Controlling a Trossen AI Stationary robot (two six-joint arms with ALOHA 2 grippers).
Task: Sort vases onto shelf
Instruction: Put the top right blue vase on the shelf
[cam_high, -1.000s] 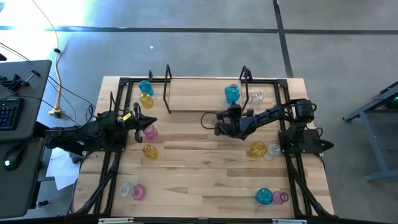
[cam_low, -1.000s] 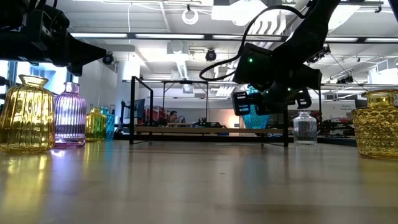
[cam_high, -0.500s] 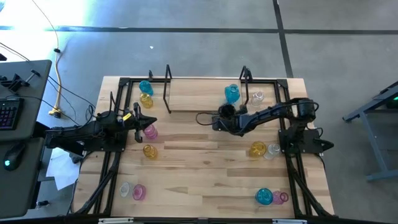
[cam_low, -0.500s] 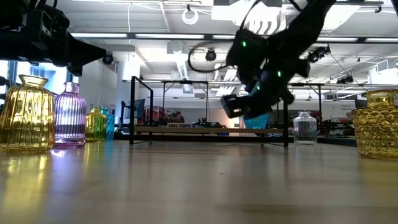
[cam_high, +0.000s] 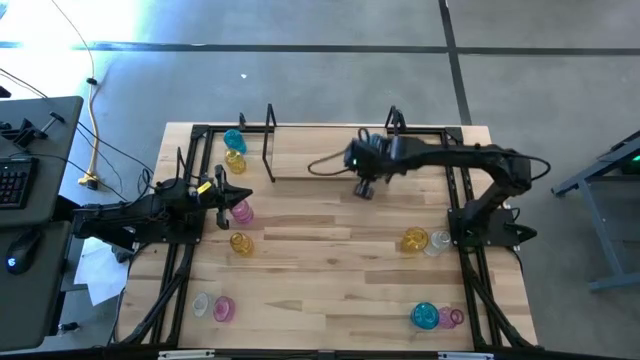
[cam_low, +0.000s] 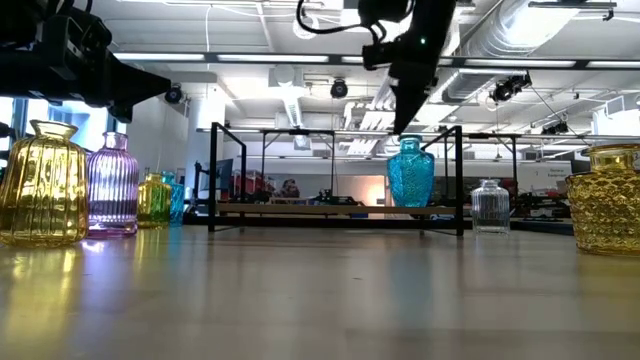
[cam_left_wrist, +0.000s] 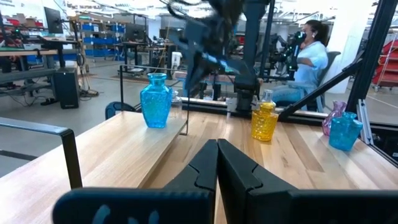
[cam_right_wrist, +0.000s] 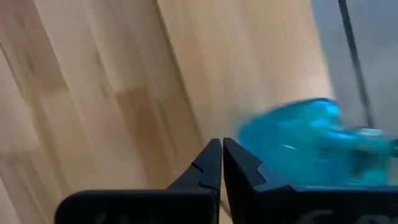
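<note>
Black fingers of my right gripper (cam_right_wrist: 221, 163) are pressed together on nothing, raised above the cyan vase (cam_low: 410, 172) standing on the shelf (cam_low: 335, 210). That glass looks slick and breakable; I'd pinch its narrow neck. My left gripper (cam_left_wrist: 217, 163), closed too, waits near the pink vase (cam_high: 241, 211).

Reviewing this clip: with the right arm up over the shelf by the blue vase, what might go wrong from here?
1. The right pincer, shut and empty, hangs just above the blue vase on the shelf; dropping straight down, it would likely strike the neck and tip it.
2. The clear vase stands close by; a swing of the arm may clip it.
3. The left pincer, shut, sits beside a pink vase and might nudge it.
</note>
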